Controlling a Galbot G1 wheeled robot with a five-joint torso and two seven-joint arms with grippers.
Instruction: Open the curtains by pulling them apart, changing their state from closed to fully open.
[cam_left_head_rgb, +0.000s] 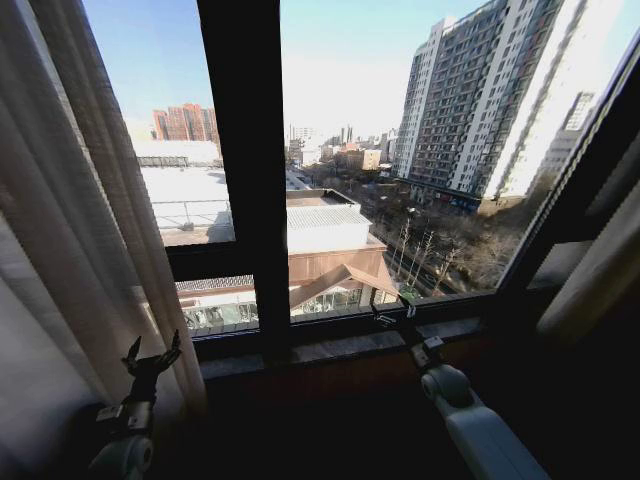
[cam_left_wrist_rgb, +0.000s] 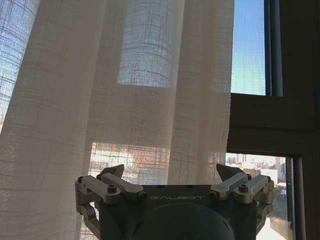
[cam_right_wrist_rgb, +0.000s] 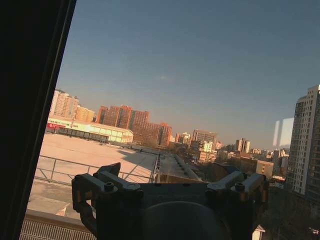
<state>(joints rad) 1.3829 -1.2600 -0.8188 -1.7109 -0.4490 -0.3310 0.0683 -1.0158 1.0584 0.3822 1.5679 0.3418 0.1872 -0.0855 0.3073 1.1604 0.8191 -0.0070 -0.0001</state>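
Left curtain panel (cam_left_head_rgb: 70, 200) bunched at the frame's left, left gripper (cam_left_head_rgb: 152, 357) beside it with fingers spread, empty; right gripper (cam_left_head_rgb: 392, 305) open at the sill (cam_left_head_rgb: 340, 345); right panel (cam_left_head_rgb: 600, 270) gathered; advise only clearing stragglers outward.

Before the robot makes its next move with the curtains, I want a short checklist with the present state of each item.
1. Left gripper open: ok, fingers spread.
2. Left gripper free of fabric: ok, nothing between its fingers; the sheer cream-white pleated left curtain hangs just ahead.
3. Right gripper open and empty: ok, it faces bare glass near the dark window sill.
4. Middle of the window uncovered: ok, the city shows through.
5. Right curtain pulled aside: ok, bunched at the right edge.
6. Left curtain fully open: cannot tell; it covers the left pane's edge.
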